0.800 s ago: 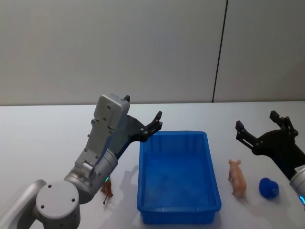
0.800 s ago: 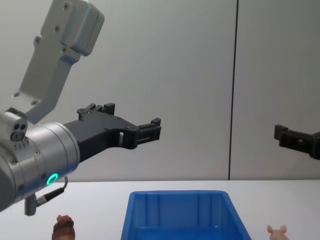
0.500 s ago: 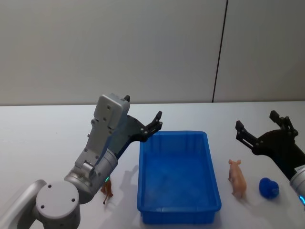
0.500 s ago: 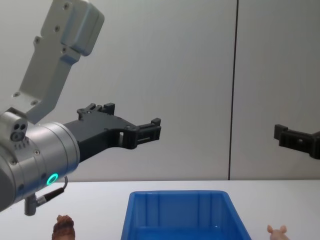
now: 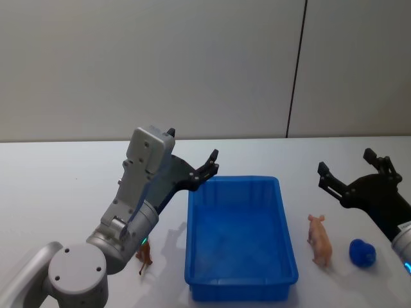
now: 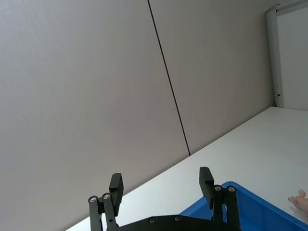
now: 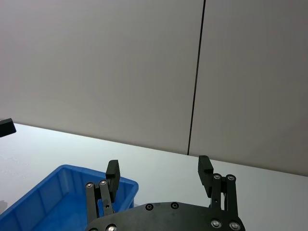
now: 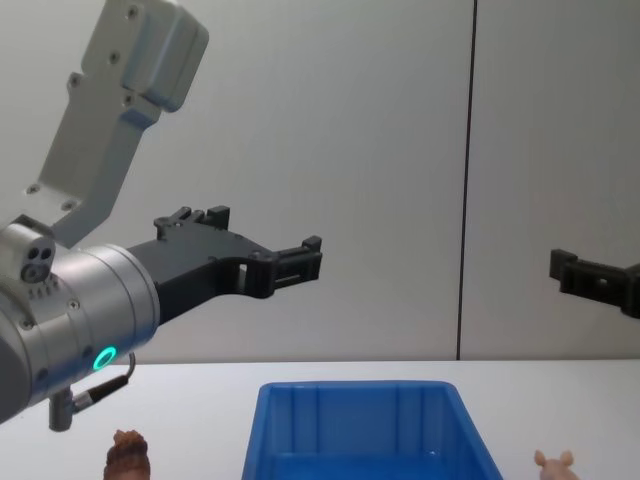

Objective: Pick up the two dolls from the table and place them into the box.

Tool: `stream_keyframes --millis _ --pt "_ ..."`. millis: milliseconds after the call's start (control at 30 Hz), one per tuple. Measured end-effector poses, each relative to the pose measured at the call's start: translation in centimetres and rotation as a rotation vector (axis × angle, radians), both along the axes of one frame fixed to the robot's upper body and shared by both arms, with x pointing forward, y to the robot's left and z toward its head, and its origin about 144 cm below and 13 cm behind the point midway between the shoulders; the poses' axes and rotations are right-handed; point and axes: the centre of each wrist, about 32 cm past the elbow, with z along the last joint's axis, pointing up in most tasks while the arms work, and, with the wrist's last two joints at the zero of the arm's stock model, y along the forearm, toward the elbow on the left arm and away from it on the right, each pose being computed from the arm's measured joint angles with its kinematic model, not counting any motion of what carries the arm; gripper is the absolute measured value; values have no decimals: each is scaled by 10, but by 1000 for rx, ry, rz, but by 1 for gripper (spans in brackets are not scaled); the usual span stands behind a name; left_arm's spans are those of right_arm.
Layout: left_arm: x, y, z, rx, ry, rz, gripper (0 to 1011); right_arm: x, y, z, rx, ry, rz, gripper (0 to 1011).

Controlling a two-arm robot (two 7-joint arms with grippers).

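The blue box sits on the white table in front of me. The brown doll stands just left of the box, partly behind my left arm, and in the chest view the brown doll shows at the bottom edge. The pale pink doll lies right of the box. My left gripper hovers open and empty above the box's far left corner. My right gripper is raised, open and empty, beyond the pink doll.
A small dark blue object lies on the table right of the pink doll, under my right arm. A grey wall with a dark vertical seam stands behind the table.
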Motion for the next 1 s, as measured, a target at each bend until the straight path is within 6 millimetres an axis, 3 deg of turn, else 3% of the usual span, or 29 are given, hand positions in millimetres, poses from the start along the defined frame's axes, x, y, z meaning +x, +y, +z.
stream_keyframes --millis 567,1000 --pt "0 0 0 0 0 0 1001 9 -35 -10 -50 143 8 1001" --pt "0 0 0 0 0 0 1001 4 -62 -25 -128 278 26 1001"
